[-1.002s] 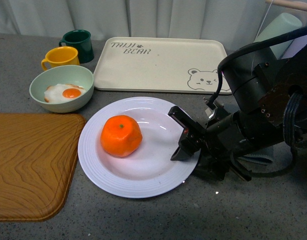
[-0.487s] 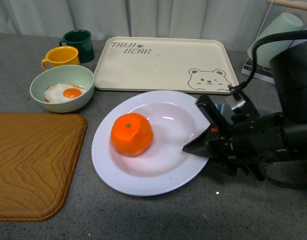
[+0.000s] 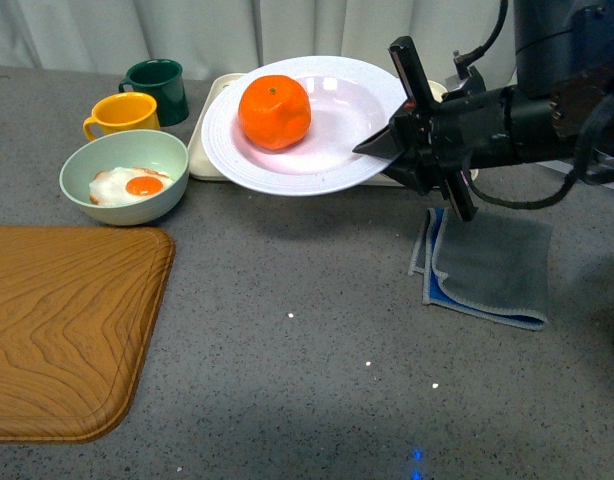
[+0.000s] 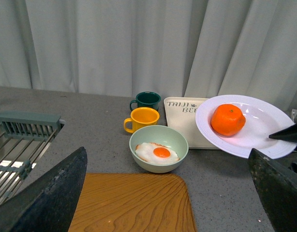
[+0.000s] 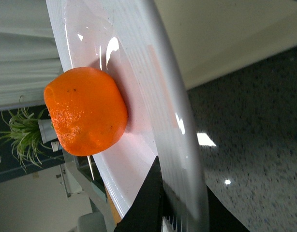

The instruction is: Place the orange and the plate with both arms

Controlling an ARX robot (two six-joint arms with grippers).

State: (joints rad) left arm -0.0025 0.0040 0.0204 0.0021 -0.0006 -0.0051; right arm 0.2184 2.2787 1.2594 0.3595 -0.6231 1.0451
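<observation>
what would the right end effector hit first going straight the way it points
Probably the bright orange round fruit lying in the glossy white round plate whose rim the right end effector clamps; depth is unclear.

**Plate and orange go from the table into the air**

The right gripper [image 3: 389, 118], which a second ago lay low on the table [image 3: 287, 330] with its jaws around the right rim of the plate [image 3: 287, 178], has risen and swung back, carrying the plate up with it. The plate no longer rests on the table but hangs in the air, covering nearly all of the bear tray [image 3: 200, 150], which was in full view before. The orange [image 3: 275, 112] has gone along and now sits left of the plate's middle. With the arm lifted, a grey cloth [image 3: 492, 270] on the table has come into view.
</observation>
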